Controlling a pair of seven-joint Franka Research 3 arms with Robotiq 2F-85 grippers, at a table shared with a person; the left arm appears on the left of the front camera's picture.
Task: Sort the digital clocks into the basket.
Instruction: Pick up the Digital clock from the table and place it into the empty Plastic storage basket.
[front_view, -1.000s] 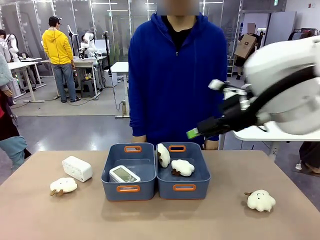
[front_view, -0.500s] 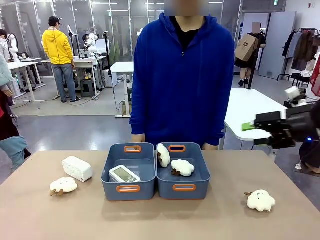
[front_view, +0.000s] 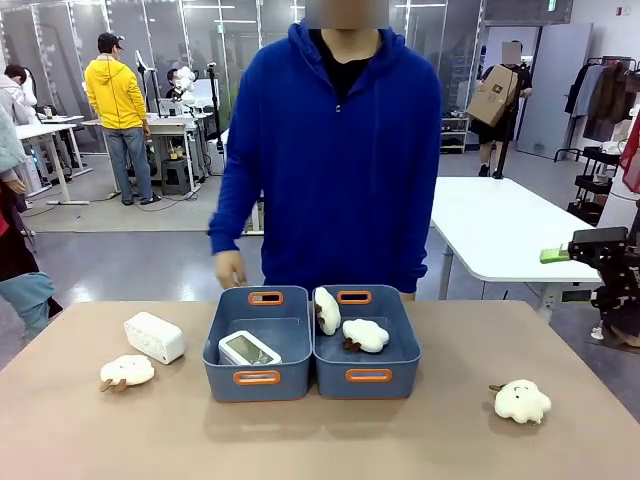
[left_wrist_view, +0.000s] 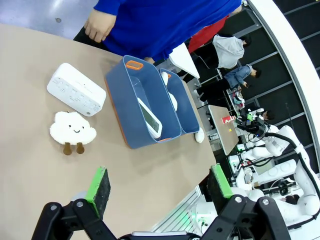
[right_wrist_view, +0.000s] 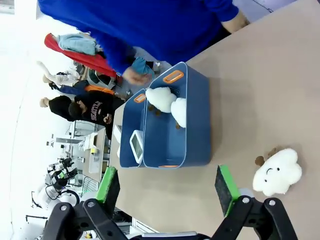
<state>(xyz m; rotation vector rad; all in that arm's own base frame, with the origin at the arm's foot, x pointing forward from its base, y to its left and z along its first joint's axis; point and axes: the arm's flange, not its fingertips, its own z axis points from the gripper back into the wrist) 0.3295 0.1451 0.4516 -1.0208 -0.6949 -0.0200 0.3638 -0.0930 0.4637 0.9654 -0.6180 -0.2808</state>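
- Two grippers sit on the robot's side of the basket (front_view: 225, 385). Left gripper (left_wrist_view: 159, 184): fingers spread wide, nothing betw. them. Right gripper (right_wrist_view: 166, 184): same, pads far apart, empty, up high and well to basket's right.
- Table (front_view: 320, 440): plain tan matte top, bare in front of basket.
- Plush cloud (front_view: 127, 371) lies near-left of basket. 2nd plush cloud (front_view: 521, 401) lies well to basket's right, near side.
- 1st clock (front_view: 154, 337): white box flat on table, left of basket, apart from it, just behind the left plush.
- Basket: mid-table, blue-grey w/ orange handle slots.
- 2nd clock (front_view: 248, 349): inside basket at its near end, tilted, screen facing up.
- Second tub (front_view: 400, 380): same type, touching basket's right wall. Holds two plush toys (front_view: 365, 335), one lying flat, one propped at the far-left corner.
- Person in blue hoodie (front_view: 340, 150) stands right behind basket. Hand (front_view: 230, 268) hangs just past its far-left corner, not touching.
- Room beyond basket: grey floor, white tables (front_view: 490, 225), glass partitions.
- Far back: person in yellow jacket (front_view: 115, 95) back-left, person w/ cardboard box (front_view: 495, 90) back-right, clothes rack at far right.
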